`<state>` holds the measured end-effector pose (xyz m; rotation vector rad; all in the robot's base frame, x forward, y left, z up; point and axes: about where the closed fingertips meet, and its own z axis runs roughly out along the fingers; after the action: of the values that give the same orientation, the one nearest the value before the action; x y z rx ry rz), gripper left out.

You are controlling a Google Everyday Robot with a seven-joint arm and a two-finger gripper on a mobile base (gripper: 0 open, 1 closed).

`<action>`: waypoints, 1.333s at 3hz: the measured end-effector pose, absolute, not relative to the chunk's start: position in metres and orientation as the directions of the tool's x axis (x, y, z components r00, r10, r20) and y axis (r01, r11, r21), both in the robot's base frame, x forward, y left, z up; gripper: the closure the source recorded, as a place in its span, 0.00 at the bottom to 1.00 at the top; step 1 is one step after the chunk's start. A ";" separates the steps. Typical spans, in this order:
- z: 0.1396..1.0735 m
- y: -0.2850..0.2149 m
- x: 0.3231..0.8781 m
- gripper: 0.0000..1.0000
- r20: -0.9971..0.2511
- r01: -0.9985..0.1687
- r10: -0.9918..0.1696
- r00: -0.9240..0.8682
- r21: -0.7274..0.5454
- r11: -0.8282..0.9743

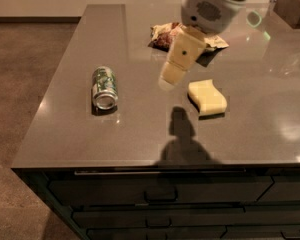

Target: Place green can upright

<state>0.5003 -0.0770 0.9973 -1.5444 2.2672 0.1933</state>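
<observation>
The green can [104, 87], green with white print and silver rims, lies on its side on the left part of the dark countertop [140, 134], its open end toward the front edge. My gripper [171, 76] hangs above the counter middle, to the right of the can and apart from it, just left of the yellow sponge [206, 97]. It casts a shadow near the front edge.
A crumpled snack bag [162, 36] lies at the back, partly behind my arm. A dark box [295, 4] stands at the far right corner. The counter's left and front edges drop to the floor; drawers sit below the front edge.
</observation>
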 end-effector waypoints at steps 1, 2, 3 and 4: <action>0.981 -0.044 0.528 0.00 -0.350 -0.872 -0.829 -0.436 -0.063 0.485; 0.973 -0.021 0.547 0.00 -0.351 -0.808 -0.753 -0.557 0.018 0.589; 0.973 0.011 0.561 0.00 -0.360 -0.732 -0.665 -0.655 0.081 0.677; 0.964 0.041 0.572 0.00 -0.324 -0.663 -0.604 -0.728 0.108 0.741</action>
<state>0.5720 0.0413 0.9644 -0.9933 2.6743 0.3154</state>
